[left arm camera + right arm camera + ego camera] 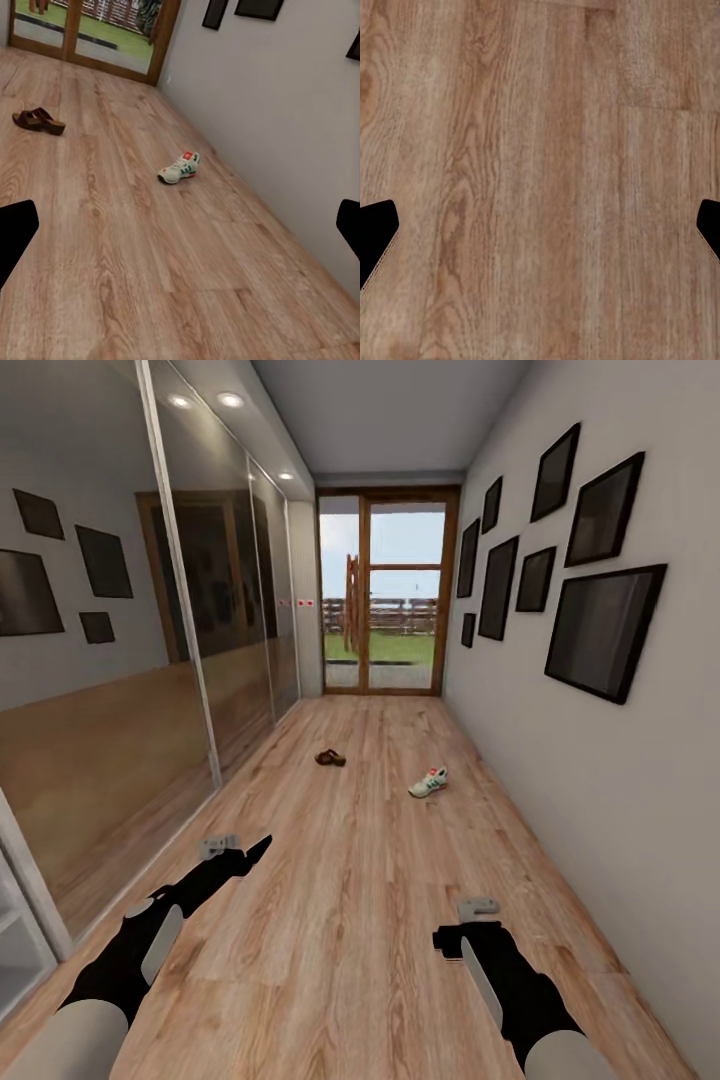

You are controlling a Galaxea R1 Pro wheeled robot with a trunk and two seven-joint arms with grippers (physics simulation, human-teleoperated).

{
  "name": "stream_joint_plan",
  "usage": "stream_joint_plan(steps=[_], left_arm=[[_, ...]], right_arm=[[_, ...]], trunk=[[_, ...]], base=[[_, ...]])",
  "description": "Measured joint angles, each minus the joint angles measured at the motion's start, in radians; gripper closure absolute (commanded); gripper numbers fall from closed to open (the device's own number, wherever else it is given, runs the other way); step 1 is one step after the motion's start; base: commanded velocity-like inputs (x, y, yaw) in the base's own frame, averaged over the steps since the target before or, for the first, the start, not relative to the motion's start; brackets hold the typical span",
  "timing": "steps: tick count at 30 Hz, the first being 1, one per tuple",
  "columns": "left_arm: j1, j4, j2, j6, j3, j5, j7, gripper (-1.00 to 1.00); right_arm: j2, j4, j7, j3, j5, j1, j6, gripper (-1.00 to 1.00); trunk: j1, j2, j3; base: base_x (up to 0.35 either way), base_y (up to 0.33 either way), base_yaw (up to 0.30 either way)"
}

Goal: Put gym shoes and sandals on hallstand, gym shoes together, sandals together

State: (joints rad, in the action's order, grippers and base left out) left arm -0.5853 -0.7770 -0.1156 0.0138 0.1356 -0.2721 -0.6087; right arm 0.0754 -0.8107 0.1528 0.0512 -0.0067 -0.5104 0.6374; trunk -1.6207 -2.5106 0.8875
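One white gym shoe [428, 783] with green stripes and a red label lies on the corridor floor [340, 960] far ahead, near the right wall. A brown sandal [330, 758] lies further back, left of it; I cannot tell whether it is one sandal or two together. The left wrist view holds both the gym shoe [180, 168] and the sandal [37, 121]. My left gripper [258, 847] and right gripper [447, 939] hover low over bare planks, both open and empty, well short of the shoes. The hallstand is out of view.
A mirrored sliding-door wardrobe [120, 660] runs along the left side. The right wall [600, 780] carries several dark picture frames. A glass door [385, 595] with a wooden frame closes the far end. Wide plank floor lies between me and the shoes.
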Motion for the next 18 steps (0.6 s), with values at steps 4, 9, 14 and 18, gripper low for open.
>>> stream_joint_plan(steps=[4, 9, 14, 18], left_arm=[[0.000, 0.000, 0.000, 0.000, 0.000, 0.000, 0.000, -1.00], [0.000, 0.000, 0.000, 0.000, 0.000, 0.000, 0.000, -1.00], [0.000, 0.000, 0.000, 0.000, 0.000, 0.000, 0.000, -1.00], [0.000, 0.000, 0.000, 0.000, 0.000, 0.000, 0.000, -1.00]], right_arm=[[0.000, 0.000, 0.000, 0.000, 0.000, 0.000, 0.000, -1.00], [0.000, 0.001, 0.000, 0.000, 0.000, 0.000, 0.000, -1.00], [0.000, 0.001, 0.000, 0.000, 0.000, 0.000, 0.000, -1.00], [0.000, 0.001, 0.000, 0.000, 0.000, 0.000, 0.000, -1.00]], trunk=[[0.000, 0.000, 0.000], [0.000, 0.000, 0.000], [0.000, 0.000, 0.000], [0.000, 0.000, 0.000]], base=[[0.349, 0.000, 0.009], [0.349, 0.000, 0.111], [0.349, -0.003, 0.258], [0.349, -0.046, 0.287]])
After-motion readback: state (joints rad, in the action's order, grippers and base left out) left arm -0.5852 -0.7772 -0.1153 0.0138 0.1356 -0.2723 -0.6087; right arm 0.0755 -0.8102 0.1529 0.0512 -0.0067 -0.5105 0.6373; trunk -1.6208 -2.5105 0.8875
